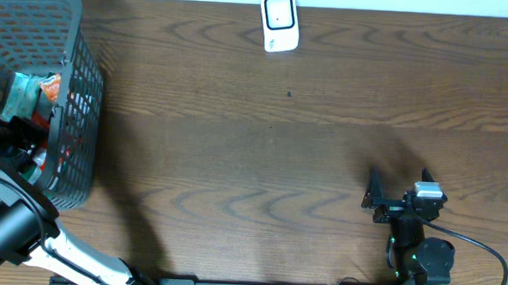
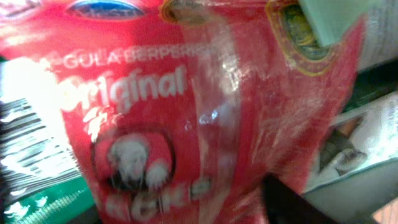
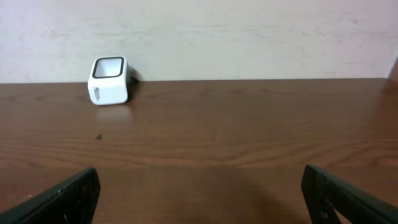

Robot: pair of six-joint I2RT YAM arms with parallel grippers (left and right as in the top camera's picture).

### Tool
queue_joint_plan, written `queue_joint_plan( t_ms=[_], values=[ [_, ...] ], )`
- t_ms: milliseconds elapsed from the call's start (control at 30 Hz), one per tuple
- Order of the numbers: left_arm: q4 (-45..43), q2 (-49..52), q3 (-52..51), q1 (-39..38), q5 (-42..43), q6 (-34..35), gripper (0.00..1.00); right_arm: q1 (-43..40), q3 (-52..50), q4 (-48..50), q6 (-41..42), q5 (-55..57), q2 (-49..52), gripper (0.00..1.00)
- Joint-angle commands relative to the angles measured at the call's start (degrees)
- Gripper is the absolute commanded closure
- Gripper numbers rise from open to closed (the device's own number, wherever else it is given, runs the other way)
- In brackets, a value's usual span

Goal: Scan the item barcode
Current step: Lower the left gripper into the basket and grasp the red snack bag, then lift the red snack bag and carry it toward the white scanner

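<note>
One wood table (image 1: 237, 142). At far left a grey mesh basket (image 1: 76, 83), crowded with packets, its walls hemming in the left gripper (image 1: 12, 140); jaw state cannot tell. Inside, the red packet (image 2: 186, 124) reads "Original". Far centre: white scanner (image 1: 279, 22). Near right: right gripper (image 1: 398, 179), fingers apart, holding nothing.

red packet (image 2: 186, 124), white scanner (image 1: 279, 22)

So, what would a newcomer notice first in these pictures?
The red packet fills the left wrist view, its white word "Original" plain to read. In the overhead view the grey basket stands at the left edge of the table, and the small white scanner stands at the far edge.
</note>
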State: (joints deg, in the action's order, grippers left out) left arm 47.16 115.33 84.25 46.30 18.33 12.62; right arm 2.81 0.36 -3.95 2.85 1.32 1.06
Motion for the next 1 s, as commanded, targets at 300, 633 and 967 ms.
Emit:
queue_joint_plan(
  t_ms=[300,633,967],
  values=[
    [-5.4,-13.8,-0.2,1.2,0.5,0.4,0.93,-0.4,0.0,-0.2,1.0,0.6,-0.2,0.01],
    [-9.7,-43.5,-0.2,-0.2,7.9,10.7,0.92,-0.4,0.0,-0.2,1.0,0.6,-0.2,0.01],
    [-3.3,-47.0,-2.7,-31.5,20.5,10.4,0.93,-0.4,0.0,-0.2,1.0,0.6,-0.2,0.01]
  ],
)
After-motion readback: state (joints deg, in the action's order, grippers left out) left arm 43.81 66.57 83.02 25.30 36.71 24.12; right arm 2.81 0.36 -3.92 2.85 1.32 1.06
